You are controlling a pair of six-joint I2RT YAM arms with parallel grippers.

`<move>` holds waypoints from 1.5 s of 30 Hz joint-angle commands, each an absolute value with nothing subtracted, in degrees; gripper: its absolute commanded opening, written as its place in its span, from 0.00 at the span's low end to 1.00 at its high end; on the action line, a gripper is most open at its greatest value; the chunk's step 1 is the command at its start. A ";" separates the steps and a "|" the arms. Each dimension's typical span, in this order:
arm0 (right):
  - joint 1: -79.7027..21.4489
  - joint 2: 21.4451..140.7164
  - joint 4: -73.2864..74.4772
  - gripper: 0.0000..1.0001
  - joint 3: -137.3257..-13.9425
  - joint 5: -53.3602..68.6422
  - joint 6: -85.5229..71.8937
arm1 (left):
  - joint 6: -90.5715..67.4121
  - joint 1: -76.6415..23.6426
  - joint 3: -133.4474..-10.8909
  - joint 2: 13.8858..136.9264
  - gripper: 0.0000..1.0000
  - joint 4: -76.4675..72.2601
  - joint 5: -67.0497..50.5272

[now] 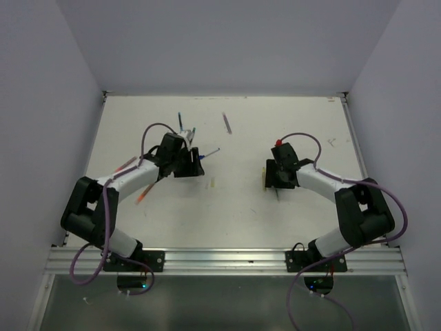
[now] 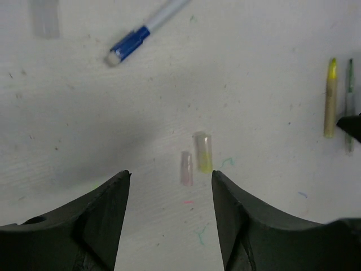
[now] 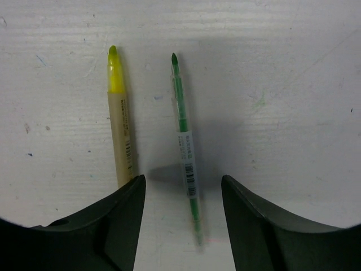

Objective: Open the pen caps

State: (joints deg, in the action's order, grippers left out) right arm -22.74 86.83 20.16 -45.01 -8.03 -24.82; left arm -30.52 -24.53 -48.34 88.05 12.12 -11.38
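Starting at the near edge, top view: the left arm (image 1: 127, 181) rises from its base, folds at a black elbow near the table's left side, and reaches its white forearm forward and inward over the white tabletop (image 1: 248, 221). The right arm (image 1: 324, 183) mirrors it, elbow out to the right and forearm angled inward. Both wrists point down at the surface.

On the left gripper (image 2: 170, 176) the black fingers stand wide apart with nothing between them and nothing held. Just beyond the fingertips two loose caps lie on the table: a stubby translucent pink plastic cap (image 2: 186, 167) and, just beside it and slightly farther out, a stubby pale yellow plastic cap (image 2: 203, 151). Whether the two touch is hard to tell. Farther out lies a thin clear-bodied pen with a blue end (image 2: 135, 39), its barrel cut off by the top edge. A blurred clear stub (image 2: 45, 20) sits at the top-left corner; I cannot identify it.

On the right gripper (image 3: 183, 179) the fingers are spread and grip nothing. A thin green stick pen (image 3: 186, 152) lies flat on the table in the gap, tip bare and pointing away. Beside it lies a thin yellow stick pen with a tan barrel (image 3: 120, 130), tip bare, its near end hidden behind one finger.

Far half of the table, top view: a thin purple pen (image 1: 226, 123) and a thin teal pen (image 1: 180, 121), too small to tell whether they are capped. An orange-red pen (image 1: 143, 195) lies beside the left forearm.
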 commanded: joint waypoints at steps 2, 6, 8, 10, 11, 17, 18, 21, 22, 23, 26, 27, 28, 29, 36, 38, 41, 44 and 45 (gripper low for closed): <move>-22.50 82.18 24.42 0.66 -50.00 -10.19 -23.29 | -20.25 -24.70 -59.38 84.02 0.65 15.20 -3.79; -22.50 79.46 25.75 0.68 -52.11 -7.40 -22.59 | -13.20 -24.61 -67.92 88.22 0.66 17.83 -2.38; -22.41 78.75 26.10 0.68 -53.25 -4.85 -22.50 | -7.84 -24.43 -70.21 89.64 0.65 18.11 -2.73; -22.59 77.61 26.37 0.68 -53.87 -0.63 -22.41 | -3.80 -24.43 -70.14 90.18 0.64 16.10 -2.28; -22.59 77.00 26.28 0.68 -53.96 -0.27 -22.50 | -2.82 -24.43 -69.35 89.91 0.64 13.65 -2.81; -22.76 71.73 25.75 0.68 -51.77 7.90 -21.89 | 3.95 -24.08 -72.85 93.33 0.63 17.56 -3.60; -22.76 71.11 25.75 0.68 -51.51 8.35 -21.80 | 4.48 -23.65 -73.47 94.99 0.63 18.54 -4.39; -22.76 69.26 25.58 0.68 -50.36 10.10 -20.92 | 6.06 -22.68 -74.53 97.63 0.64 19.60 -6.92; -22.76 68.82 25.49 0.68 -50.01 10.54 -21.00 | 6.41 -22.33 -74.79 98.26 0.64 19.95 -8.34; -22.76 68.04 25.05 0.68 -49.75 11.94 -21.18 | 6.68 -22.06 -74.97 98.70 0.64 20.13 -9.48; -22.85 66.72 23.47 0.68 -47.73 15.10 -21.97 | 7.64 -21.88 -74.36 100.37 0.64 19.87 -10.89; -22.94 66.45 23.21 0.68 -47.38 15.38 -22.06 | 7.82 -21.88 -73.66 100.63 0.64 19.17 -11.16; -22.94 66.18 23.12 0.67 -47.20 15.47 -22.06 | 8.00 -21.88 -72.35 100.81 0.64 18.38 -10.99; -22.94 65.83 23.29 0.67 -46.94 15.56 -21.97 | 8.26 -21.88 -71.90 101.51 0.64 17.67 -10.81; -23.11 63.46 22.41 0.67 -45.53 17.14 -21.80 | 9.23 -21.88 -68.38 103.97 0.63 13.36 -12.57; -23.20 63.28 22.33 0.67 -45.44 17.23 -21.71 | 9.23 -21.88 -68.73 105.81 0.62 13.62 -12.13; -23.29 62.93 22.06 0.67 -45.00 17.67 -21.71 | 9.58 -21.88 -68.91 107.66 0.62 12.84 -11.87; -23.38 62.32 21.45 0.67 -44.13 17.58 -21.62 | 10.02 -21.88 -68.91 108.89 0.61 11.17 -12.22; -23.38 62.23 21.27 0.67 -43.77 17.58 -21.62 | 10.28 -21.88 -69.08 109.24 0.61 10.99 -11.96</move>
State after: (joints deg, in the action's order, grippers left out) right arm -23.00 63.94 23.07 -44.77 16.10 -22.41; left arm 8.23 -22.11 -68.77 108.62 15.07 -11.16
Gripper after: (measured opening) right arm 0.676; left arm 0.616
